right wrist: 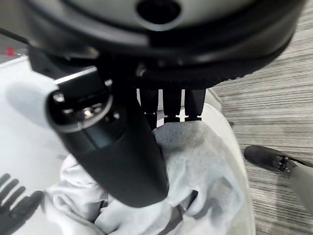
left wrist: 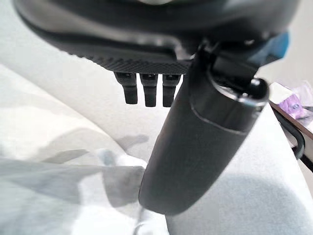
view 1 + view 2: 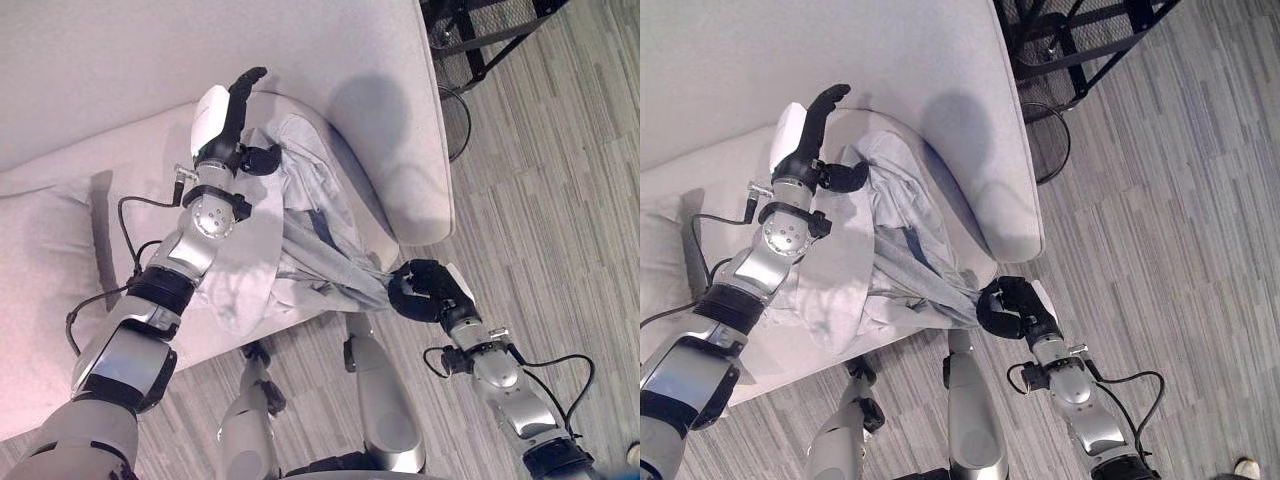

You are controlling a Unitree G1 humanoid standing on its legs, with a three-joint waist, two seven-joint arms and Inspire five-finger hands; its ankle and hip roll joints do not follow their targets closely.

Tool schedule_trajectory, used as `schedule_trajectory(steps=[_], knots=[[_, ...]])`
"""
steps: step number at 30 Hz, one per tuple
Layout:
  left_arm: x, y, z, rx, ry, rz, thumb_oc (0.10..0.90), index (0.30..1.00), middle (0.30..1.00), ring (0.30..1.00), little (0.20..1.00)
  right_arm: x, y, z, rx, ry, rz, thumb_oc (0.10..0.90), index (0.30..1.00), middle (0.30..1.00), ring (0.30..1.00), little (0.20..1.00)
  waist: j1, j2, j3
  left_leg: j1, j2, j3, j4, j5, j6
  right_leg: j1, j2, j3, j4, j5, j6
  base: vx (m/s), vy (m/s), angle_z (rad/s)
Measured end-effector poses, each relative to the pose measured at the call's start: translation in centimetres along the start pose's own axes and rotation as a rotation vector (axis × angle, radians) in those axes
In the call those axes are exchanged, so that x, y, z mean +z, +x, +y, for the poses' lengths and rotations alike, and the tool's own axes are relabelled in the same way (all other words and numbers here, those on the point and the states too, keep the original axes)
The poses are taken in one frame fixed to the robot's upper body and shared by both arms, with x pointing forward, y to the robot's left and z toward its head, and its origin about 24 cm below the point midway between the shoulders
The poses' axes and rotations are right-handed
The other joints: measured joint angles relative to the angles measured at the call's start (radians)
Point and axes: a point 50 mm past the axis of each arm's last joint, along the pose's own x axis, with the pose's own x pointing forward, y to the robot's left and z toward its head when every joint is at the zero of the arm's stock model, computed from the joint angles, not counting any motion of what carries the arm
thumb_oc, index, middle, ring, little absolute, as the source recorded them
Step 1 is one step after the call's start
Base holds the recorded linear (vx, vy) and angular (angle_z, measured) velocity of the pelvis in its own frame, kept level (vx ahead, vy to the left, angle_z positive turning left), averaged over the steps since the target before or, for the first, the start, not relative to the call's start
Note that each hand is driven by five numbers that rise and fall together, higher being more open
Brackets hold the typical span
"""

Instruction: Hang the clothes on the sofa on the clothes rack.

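Right hand (image 3: 428, 290) clenched on grey garment (image 3: 320, 250), cloth end hidden inside; left hand (image 3: 228, 118) fingers straight above sofa (image 3: 400, 120).

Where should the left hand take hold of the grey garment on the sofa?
Probably its upper bunched end, from above: the open left hand hovers right beside that fold of the grey garment, while the right hand already grips the lower end off the sofa edge.

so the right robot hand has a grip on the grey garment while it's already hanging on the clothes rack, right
Not quite. The right robot hand does grip the grey garment, but it lies on the sofa, not on the clothes rack, as the left eye view shows.
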Motion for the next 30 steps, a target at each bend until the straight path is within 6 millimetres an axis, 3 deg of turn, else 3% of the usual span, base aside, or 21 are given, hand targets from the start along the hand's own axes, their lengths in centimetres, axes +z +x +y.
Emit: schedule_trajectory(steps=[8, 16, 25, 30], knots=[[-1.5, -0.7, 0.3, -0.009, 0.029, 0.038, 0.8, 0.9, 0.9, 0.9, 0.9, -0.4, -0.2, -0.2, -0.01, -0.001, 0.017, 0.4, 0.3, 0.3, 0.3, 0.3, 0.02, 0.005, -0.002, -0.004, -0.012, -0.007, -0.001, -0.001, 0.0, -0.003, -0.016, 0.001, -0.001, 0.0, 0.001, 0.0, -0.004, 0.02], [-4.9, -4.2, -2.2, -0.152, 0.018, 0.152, 0.8, 0.9, 0.9, 0.9, 0.9, -0.5, -0.3, -0.8, -0.033, -0.036, 0.021, 0.4, 0.3, 0.3, 0.3, 0.3, 0.028, 0.022, -0.002, -0.006, -0.015, -0.006, 0.0, -0.001, 0.002, -0.005, -0.018, 0.001, -0.001, 0.004, -0.004, 0.0, 0.0, 0.0], [-3.9, -4.2, -3.8, -0.17, -0.102, 0.164, 0.8, 0.9, 0.9, 0.9, 0.9, -0.6, -0.3, -0.9, -0.038, -0.038, 0.028, 0.4, 0.3, 0.3, 0.3, 0.3, 0.023, 0.043, -0.002, -0.006, -0.015, -0.007, -0.001, -0.001, 0.002, -0.005, -0.019, 0.001, -0.001, 0.004, -0.003, 0.0, 0.0, 0.0], [-1.7, -2.1, -3.3, -0.152, -0.129, 0.111, 0.8, 0.9, 0.9, 0.9, 0.9, -0.7, -0.3, -0.7, -0.031, -0.041, 0.032, 0.4, 0.3, 0.3, 0.3, 0.3, 0.021, 0.051, -0.005, -0.009, -0.018, -0.001, -0.001, -0.001, 0.002, -0.012, -0.018, 0.007, -0.001, 0.005, -0.004, 0.0, -0.005, -0.02]])
